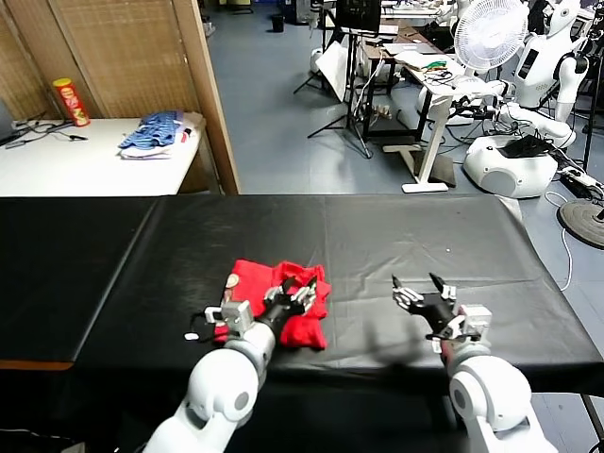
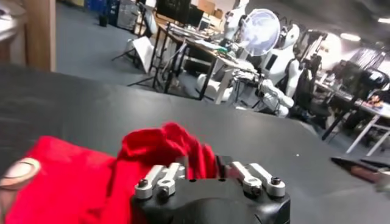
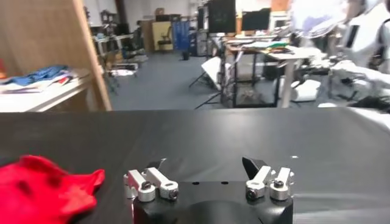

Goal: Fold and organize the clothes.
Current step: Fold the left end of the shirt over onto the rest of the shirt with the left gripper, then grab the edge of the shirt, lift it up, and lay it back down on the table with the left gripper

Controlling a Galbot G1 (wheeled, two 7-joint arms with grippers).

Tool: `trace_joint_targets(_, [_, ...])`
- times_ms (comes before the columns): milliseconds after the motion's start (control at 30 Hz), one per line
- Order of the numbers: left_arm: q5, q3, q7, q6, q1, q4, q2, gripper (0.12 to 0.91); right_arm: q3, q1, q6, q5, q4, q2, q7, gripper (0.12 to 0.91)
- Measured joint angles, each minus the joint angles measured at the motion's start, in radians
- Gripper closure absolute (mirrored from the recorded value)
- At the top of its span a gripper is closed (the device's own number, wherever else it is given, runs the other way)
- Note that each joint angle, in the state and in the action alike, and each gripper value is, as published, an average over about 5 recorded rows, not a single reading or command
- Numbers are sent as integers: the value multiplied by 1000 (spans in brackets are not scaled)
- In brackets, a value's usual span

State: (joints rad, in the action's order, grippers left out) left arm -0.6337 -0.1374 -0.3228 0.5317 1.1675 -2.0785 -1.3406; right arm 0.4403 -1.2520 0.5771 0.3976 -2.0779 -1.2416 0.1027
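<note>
Under both grippers stretched the black table, covering most of the workspace. Next biggest was the red T-shirt, lying bunched up on the cloth right at the left gripper, well off to the side of the right one. The left gripper sat over the top edge of the shirt with a raised fold of red fabric poking up between its fingers; they looked parted, but I honestly couldn't tell whether they had a grip on that fold or not. The right gripper hovered over bare table, fingers spread wide apart and holding nothing, shirt nowhere near touching it.
</note>
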Motion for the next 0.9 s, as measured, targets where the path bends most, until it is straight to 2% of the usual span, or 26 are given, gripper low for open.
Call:
trace_joint_targets(67, [32,-20,13,-15,12,-12,11,291,-53,32,-6,-11,24,-1,-11,227])
trace_joint_targets(133, [69,-47,23,-31,28,-20,36,248,-114,70,-11,-27,51,-9,-22,227])
trace_joint_targets(333, [111,-162,27,-60,88,-5,108,233,-291,190,-25,-88,143,-37,-47,227])
trace_joint_targets(467, [110,-230,52,-58,124,13,117,232,-372,231,-26,-163,209,-47,-35,227])
trace_joint_targets(700, [64,-303,86,-65,142,44,100,232,-421,237,-76,-386,291,-51,0,227])
trace_joint_targets(800, [18,-323,100,-73,142,60,93,232,-420,235,-109,-384,298,-61,26,227])
trace_joint_targets(900, [-42,-340,112,-84,141,78,87,232,-406,227,-147,-326,281,-67,57,227])
